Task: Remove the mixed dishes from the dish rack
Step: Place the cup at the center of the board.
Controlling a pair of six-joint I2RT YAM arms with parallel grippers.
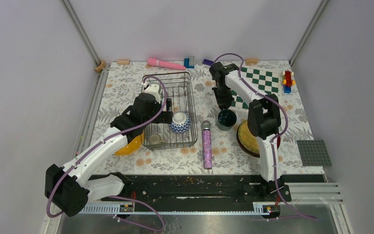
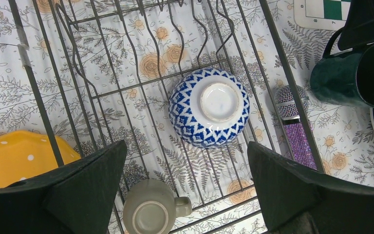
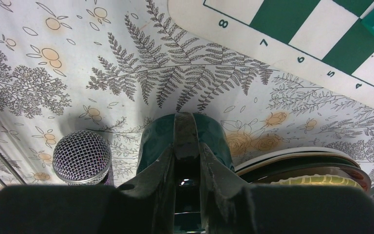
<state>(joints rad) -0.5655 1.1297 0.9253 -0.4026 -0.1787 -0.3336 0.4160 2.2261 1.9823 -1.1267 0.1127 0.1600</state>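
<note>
The black wire dish rack point(image 1: 171, 87) holds an upturned blue-white patterned bowl point(image 1: 180, 122) and a small greyish cup point(image 1: 157, 139); both also show in the left wrist view, the bowl point(image 2: 209, 107) and the cup point(image 2: 148, 212). My left gripper point(image 1: 168, 117) hovers open and empty over the rack point(image 2: 292, 92), its wide-apart fingers point(image 2: 78, 190) either side of the cup. A yellow plate point(image 1: 132, 145) lies left of the rack. My right gripper point(image 1: 224, 105) is shut on the dark teal mug point(image 3: 156, 141), which sits on the table point(image 1: 226, 119) beside a stack of plates point(image 1: 247, 139).
A glittery purple cylinder point(image 1: 207, 146) lies between the rack and the mug. The green-white chessboard point(image 1: 259, 82) is at the back right, with a small toy point(image 1: 287, 80) beyond it. A grey baseplate point(image 1: 314, 152) sits at the right edge. A pink object point(image 1: 164, 63) lies along the back.
</note>
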